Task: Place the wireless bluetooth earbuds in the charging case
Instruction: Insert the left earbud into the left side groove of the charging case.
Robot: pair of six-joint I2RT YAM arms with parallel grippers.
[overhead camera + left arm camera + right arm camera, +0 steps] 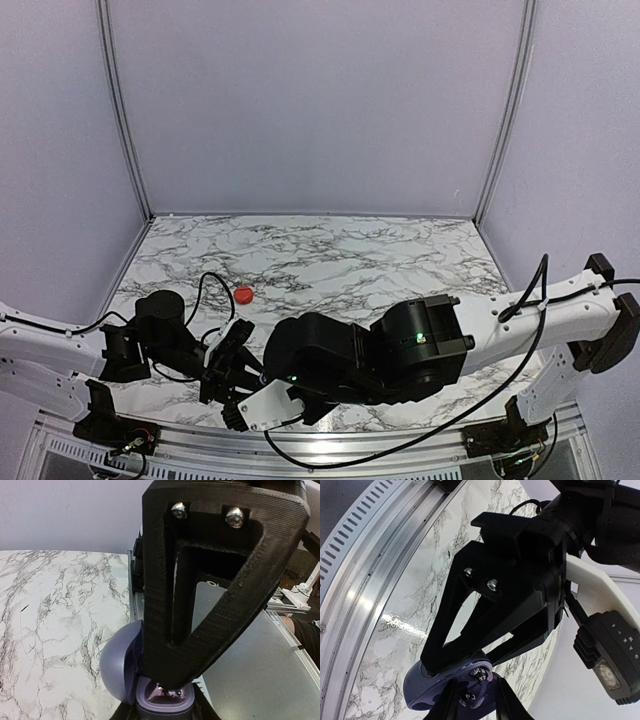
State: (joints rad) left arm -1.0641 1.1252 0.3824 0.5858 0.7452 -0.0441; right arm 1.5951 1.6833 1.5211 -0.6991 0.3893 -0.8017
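Right wrist view: left hand clamps the open lavender pebble-shaped charging case, apparently steadying it for loading; right hand hovers directly above, fingers slightly apart, either side of a glossy silvery-grey earbud lying inside the case.

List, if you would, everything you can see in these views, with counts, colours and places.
Lavender-blue rounded plastic charging case: one, lid open, near the table's front-left edge.
Glossy dark-and-silver earbuds: apparently two, inside that case.
Small red round object: one, alone on the table, left of centre.
White grey-veined marble table: one, under everything.
Silver metal rail: one, along the near edge.
Left gripper: one, black, jaws closed on the case.
Right gripper: one, black, jaws apart above the case.
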